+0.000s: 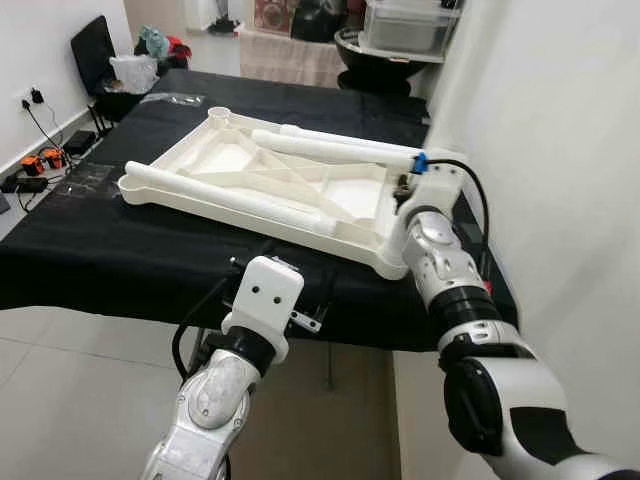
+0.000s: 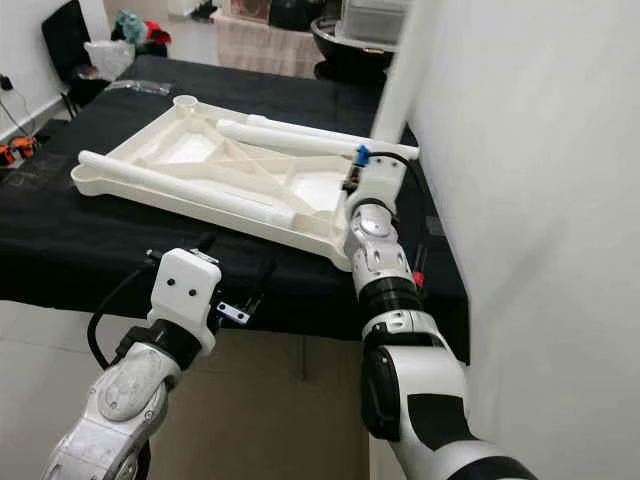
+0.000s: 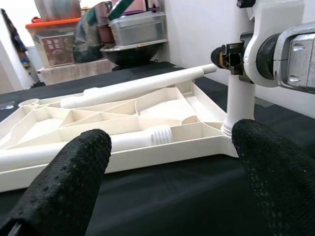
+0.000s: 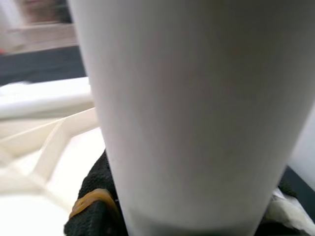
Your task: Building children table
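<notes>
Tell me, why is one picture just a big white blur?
In the right wrist view, the upright table leg sits so close to the camera that it looks soft and featureless; the left wrist view shows the same leg sharply; its near black fingers look sharp.

- A black cloth (image 1: 120, 250) covers the worktop and hangs over its near edge.
- A black chair (image 1: 92, 55) stands at the far left corner, by the white wall.
- A crumpled clear plastic bag (image 1: 134, 72) sits beside the chair.
- Black cables (image 1: 45, 130) run down the left wall from a socket to orange and black gadgets (image 1: 42, 161) on the floor.
- A clear lidded storage box (image 1: 405, 25) rests on a dark round bowl (image 1: 375, 55) beyond the far end.
- Pale floor tiles (image 1: 80, 400) lie in front.
</notes>
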{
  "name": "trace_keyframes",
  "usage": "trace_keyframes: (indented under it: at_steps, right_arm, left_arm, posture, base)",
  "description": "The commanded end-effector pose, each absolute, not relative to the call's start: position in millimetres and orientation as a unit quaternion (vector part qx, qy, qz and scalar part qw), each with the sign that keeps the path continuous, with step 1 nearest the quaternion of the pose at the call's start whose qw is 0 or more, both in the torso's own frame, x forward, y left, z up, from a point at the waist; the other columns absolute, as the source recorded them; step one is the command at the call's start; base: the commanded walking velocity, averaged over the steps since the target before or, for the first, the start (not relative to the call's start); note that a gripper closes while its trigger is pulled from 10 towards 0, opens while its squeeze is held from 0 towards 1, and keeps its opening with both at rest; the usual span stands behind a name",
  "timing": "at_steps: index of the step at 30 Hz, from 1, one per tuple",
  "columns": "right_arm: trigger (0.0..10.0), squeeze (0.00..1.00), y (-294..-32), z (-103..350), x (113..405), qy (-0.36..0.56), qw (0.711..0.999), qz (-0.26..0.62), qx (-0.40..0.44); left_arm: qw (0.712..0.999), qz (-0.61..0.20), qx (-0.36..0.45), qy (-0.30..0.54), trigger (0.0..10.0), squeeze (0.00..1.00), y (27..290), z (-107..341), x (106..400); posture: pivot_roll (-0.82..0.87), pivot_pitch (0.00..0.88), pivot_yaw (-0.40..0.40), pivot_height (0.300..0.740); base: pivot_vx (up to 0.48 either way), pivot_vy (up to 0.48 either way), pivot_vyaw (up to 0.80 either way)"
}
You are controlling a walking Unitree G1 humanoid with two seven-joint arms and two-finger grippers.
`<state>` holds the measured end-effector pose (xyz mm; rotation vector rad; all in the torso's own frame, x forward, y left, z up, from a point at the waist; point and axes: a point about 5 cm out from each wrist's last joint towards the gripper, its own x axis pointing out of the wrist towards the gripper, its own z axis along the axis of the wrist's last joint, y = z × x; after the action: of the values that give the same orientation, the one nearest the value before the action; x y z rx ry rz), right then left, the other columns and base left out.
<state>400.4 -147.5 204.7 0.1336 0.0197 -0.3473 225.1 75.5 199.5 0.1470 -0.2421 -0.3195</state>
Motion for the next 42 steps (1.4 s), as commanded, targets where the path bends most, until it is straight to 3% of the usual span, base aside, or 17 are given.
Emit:
trace_keyframes:
  at_steps: [1,3,4,5,6,11,12,13,15,17,19,22,25,33,34,41,42]
  right_arm:
    - [0.0,0.00,-150.0,206.0,397.8,0.014,0.978,-0.199,0.064]
    - [0.0,0.00,-147.1,206.1,396.8,0.017,0.977,-0.203,0.067]
    - [10.0,0.00,-131.9,205.1,396.9,0.028,0.980,-0.182,0.081]
    - [10.0,0.00,-131.9,205.1,396.9,0.028,0.980,-0.182,0.081]
    - [10.0,1.00,-121.5,204.4,397.0,0.036,0.981,-0.166,0.090]
    - [10.0,1.00,-110.7,229.1,399.6,-0.033,0.987,-0.099,0.118]
    - [10.0,0.00,-119.7,236.5,401.0,-0.048,0.986,-0.095,0.127]
    - [10.0,0.00,-119.7,236.5,401.0,-0.048,0.986,-0.095,0.127]
    - [10.0,0.00,-120.6,253.9,404.8,-0.075,0.982,0.019,0.170]
    - [10.0,0.00,-119.3,258.1,404.7,-0.081,0.979,0.050,0.180]
    - [10.0,0.00,-119.0,258.0,405.4,-0.067,0.968,0.152,0.190]
    - [10.0,0.00,-110.3,252.3,392.4,-0.058,0.923,0.348,0.151]
    - [10.0,0.00,-100.5,239.0,372.7,-0.036,0.853,0.505,0.129]
    - [10.0,0.00,-81.9,215.6,370.8,0.007,0.815,0.575,0.073]
    - [0.0,0.00,-76.1,213.9,374.8,0.008,0.827,0.559,0.053]
    - [0.0,0.00,-72.2,218.2,374.9,-0.001,0.822,0.567,0.060]
    - [0.0,0.00,-75.4,219.1,377.0,-0.006,0.833,0.550,0.057]
  left_arm:
    - [0.978,-0.155,0.071,-0.121,10.0,0.00,74.6,199.4,225.9]
    - [0.978,-0.155,0.071,-0.121,10.0,0.00,74.8,199.5,225.9]
    - [0.978,-0.154,0.071,-0.121,10.0,0.00,75.0,199.5,225.9]
    - [0.978,-0.154,0.071,-0.121,10.0,0.00,75.0,199.5,225.9]
    - [0.978,-0.154,0.072,-0.121,10.0,0.00,75.1,199.5,225.8]
    - [0.978,-0.154,0.071,-0.121,10.0,0.00,74.8,199.9,226.1]
    - [0.978,-0.155,0.071,-0.122,10.0,0.00,74.3,199.9,226.2]
    - [0.978,-0.155,0.071,-0.122,10.0,0.00,74.3,199.9,226.2]
    - [0.978,-0.152,0.071,-0.123,10.0,0.00,74.9,200.5,226.9]
    - [0.978,-0.152,0.071,-0.123,10.0,0.00,75.2,200.7,227.1]
    - [0.978,-0.150,0.071,-0.124,10.0,0.00,76.0,200.5,227.2]
    - [0.978,-0.154,0.071,-0.125,10.0,0.00,74.5,200.4,227.3]
    - [0.977,-0.156,0.070,-0.126,10.0,0.00,73.7,201.0,226.9]
    - [0.977,-0.155,0.072,-0.124,10.0,0.00,74.3,200.2,225.5]
    - [0.978,-0.155,0.072,-0.124,10.0,0.00,74.4,200.0,224.8]
    - [0.978,-0.155,0.072,-0.123,10.0,0.00,74.2,199.4,224.3]
    - [0.977,-0.156,0.071,-0.123,10.0,0.00,73.8,199.2,224.1]
  posture:
    - [0.09,0.051,-0.123,0.740]
    - [0.09,0.051,-0.123,0.740]
    - [0.09,0.051,-0.123,0.740]
    - [0.09,0.051,-0.123,0.740]
    - [0.09,0.051,-0.123,0.740]
    - [0.08,0.050,-0.122,0.740]
    - [0.09,0.049,-0.131,0.740]
    - [0.09,0.049,-0.131,0.740]
    - [0.10,0.051,-0.140,0.740]
    - [0.10,0.051,-0.140,0.740]
    - [0.09,0.048,-0.133,0.740]
    - [0.09,0.046,-0.130,0.740]
    - [0.09,0.044,-0.129,0.740]
    - [0.10,0.040,-0.132,0.740]
    - [0.10,0.038,-0.131,0.740]
    - [0.10,0.035,-0.132,0.740]
    - [0.10,0.031,-0.131,0.740]
  base:
    - [0.000,0.000,0.00]
    - [0.000,0.000,0.00]
    - [0.000,0.000,0.00]
    - [0.000,0.000,0.00]
    - [0.000,0.000,0.00]
    - [0.000,0.000,0.00]
    - [0.000,0.000,0.00]
    - [0.000,0.000,0.00]
    - [0.000,0.000,0.00]
    - [0.000,0.000,0.00]
    - [0.000,0.000,0.00]
    - [0.000,0.000,0.00]
    - [0.000,0.000,0.00]
    - [0.000,0.000,0.00]
    - [0.000,0.000,0.00]
    - [0.000,0.000,0.00]
    - [0.000,0.000,0.00]
